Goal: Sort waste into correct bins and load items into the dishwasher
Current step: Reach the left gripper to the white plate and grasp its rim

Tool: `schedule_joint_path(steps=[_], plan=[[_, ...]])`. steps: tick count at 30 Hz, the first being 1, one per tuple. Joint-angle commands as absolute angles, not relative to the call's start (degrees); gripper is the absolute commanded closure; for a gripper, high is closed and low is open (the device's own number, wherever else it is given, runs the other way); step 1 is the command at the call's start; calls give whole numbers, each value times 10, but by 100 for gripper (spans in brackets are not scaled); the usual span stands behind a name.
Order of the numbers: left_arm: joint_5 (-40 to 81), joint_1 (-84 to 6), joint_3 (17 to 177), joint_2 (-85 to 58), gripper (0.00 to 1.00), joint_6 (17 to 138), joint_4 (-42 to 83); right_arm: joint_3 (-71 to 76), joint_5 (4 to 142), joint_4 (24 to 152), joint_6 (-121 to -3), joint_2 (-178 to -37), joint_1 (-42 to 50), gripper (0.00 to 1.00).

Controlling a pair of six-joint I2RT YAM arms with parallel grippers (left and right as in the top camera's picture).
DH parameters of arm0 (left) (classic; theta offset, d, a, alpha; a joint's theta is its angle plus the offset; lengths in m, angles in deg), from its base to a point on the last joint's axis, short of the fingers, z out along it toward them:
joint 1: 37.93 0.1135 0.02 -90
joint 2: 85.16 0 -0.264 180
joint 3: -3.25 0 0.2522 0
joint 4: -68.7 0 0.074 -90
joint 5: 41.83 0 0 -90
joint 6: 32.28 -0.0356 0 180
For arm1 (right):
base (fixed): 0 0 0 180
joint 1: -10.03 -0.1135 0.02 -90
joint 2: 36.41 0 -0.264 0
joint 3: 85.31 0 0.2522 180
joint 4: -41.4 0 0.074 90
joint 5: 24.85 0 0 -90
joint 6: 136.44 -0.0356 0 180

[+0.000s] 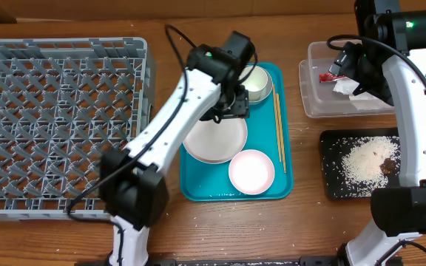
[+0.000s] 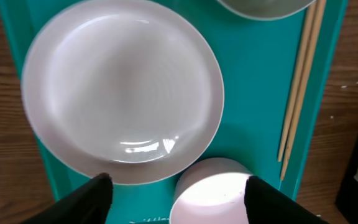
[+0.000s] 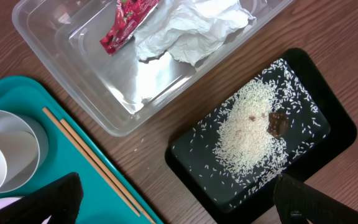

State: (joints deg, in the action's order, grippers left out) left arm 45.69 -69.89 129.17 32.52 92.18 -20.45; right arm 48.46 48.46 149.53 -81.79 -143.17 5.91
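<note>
Now – small cup [image 2: 213, 190] betw. L pincer [image 2: 179, 186] jaws, plate [image 2: 123, 87] adj.

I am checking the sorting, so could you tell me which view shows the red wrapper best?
The right wrist view: the red wrapper lies large in the clear tub beside the napkin. Overhead shows only a small red speck by the right arm. The left wrist view misses it.
</note>
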Motion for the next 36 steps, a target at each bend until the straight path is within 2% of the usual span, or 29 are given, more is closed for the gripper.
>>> schedule_joint_path(steps=[1, 12, 20, 23, 25, 26, 28, 36], plan=[[437, -717, 1296, 375, 33, 942, -191, 496, 483, 1493, -811, -1419, 59, 0], [444, -759, 1296, 458, 37, 965, -143, 496, 483, 1493, -811, -1419, 59, 0], [469, -771, 1296, 490, 51, 972, -114, 496, 483, 1493, -811, -1419, 59, 0], [473, -771, 1296, 492, 53, 972, -114, 496, 483, 1494, -811, -1419, 59, 0], [474, -771, 1296, 492, 65, 972, -113, 496, 483, 1493, -811, -1419, 59, 0], [475, -771, 1296, 492, 76, 972, -112, 496, 483, 1493, -811, -1419, 59, 0], [478, -771, 1296, 492, 85, 972, -112, 496, 483, 1493, -811, -1419, 59, 0], [493, -775, 1292, 492, 85, 972, -112, 496, 483, 1493, -811, -1419, 59, 0]])
